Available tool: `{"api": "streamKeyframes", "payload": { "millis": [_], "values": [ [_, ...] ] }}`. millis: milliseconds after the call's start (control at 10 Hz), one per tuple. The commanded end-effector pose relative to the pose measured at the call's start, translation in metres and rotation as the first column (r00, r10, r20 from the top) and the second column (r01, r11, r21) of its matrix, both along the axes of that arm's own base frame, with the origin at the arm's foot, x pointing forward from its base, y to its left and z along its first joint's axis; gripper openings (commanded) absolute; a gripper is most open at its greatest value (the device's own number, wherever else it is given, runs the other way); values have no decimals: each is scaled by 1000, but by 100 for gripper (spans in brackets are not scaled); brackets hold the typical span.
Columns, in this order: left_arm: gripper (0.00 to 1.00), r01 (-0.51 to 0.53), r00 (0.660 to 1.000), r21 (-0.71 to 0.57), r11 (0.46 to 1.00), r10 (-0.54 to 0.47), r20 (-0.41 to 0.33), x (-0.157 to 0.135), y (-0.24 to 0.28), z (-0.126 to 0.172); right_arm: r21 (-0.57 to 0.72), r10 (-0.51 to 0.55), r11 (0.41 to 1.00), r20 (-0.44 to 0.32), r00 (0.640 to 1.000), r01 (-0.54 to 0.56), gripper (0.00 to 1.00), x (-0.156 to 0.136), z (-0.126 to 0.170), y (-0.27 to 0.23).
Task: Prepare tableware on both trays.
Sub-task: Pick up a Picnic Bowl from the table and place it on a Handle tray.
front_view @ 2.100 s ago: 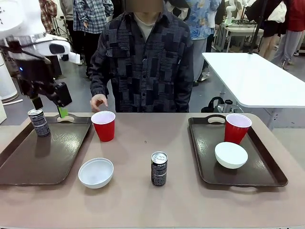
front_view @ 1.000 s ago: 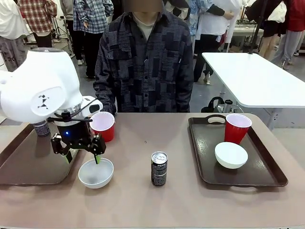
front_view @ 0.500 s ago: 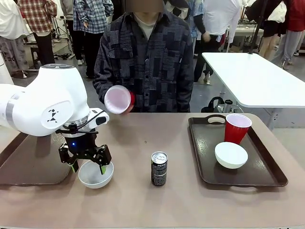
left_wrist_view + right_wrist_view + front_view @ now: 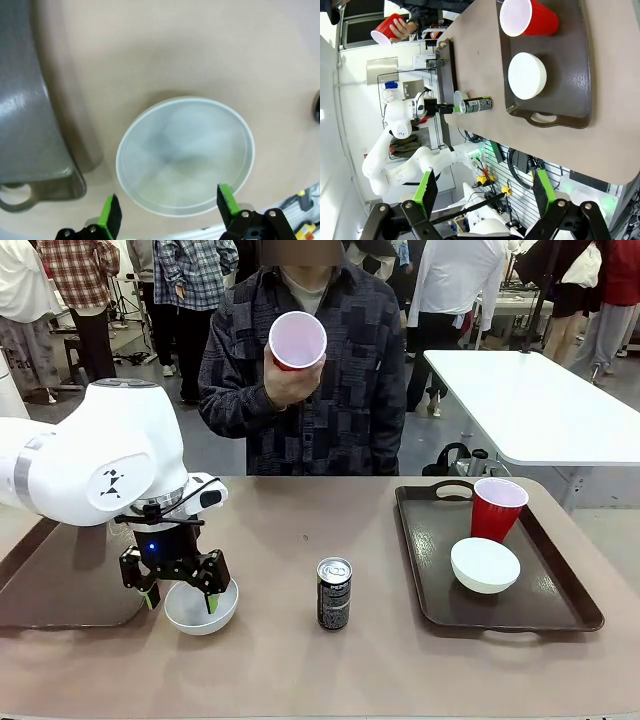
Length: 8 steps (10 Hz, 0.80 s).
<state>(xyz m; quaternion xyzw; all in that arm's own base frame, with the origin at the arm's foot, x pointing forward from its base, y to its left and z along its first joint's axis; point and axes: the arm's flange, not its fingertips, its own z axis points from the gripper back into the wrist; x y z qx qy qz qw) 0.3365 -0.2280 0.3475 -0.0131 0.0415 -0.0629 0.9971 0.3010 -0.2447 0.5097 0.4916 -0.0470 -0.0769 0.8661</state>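
My left gripper (image 4: 181, 596) hangs open low over a white bowl (image 4: 203, 621) on the bare table beside the left tray (image 4: 50, 590). In the left wrist view its green fingertips (image 4: 111, 216) stand apart over the near rim of that bowl (image 4: 185, 150); whether they touch it I cannot tell. A person's hand holds a red cup (image 4: 297, 340) up at chest height. A dark can (image 4: 334, 592) stands mid-table. The right tray (image 4: 430, 570) carries a red cup (image 4: 497, 508) and a white bowl (image 4: 485, 565). My right gripper (image 4: 485, 186) is open high above the table.
The bulky white left arm (image 4: 100, 465) covers much of the left tray. The left tray's rim and loop handle (image 4: 15, 197) lie close beside the bowl. A white table (image 4: 530, 405) stands at the back right, and people move about behind.
The person has lifted the red cup off the table and raised it to chest height. My left gripper moved from the left tray to the bowl and sank lower over it.
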Motion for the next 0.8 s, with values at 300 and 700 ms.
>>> {"api": "streamKeyframes", "payload": {
  "millis": [300,700],
  "values": [
    [70,-14,1000,-6,1000,14,25,13,12,-11,-6,0,1000,-15,1000,0,100,-2,2,0],
    [0,-28,998,-11,1000,28,58,12,14,-10,-6,0,1000,-15,1000,0,100,-2,2,0]
  ]
}}
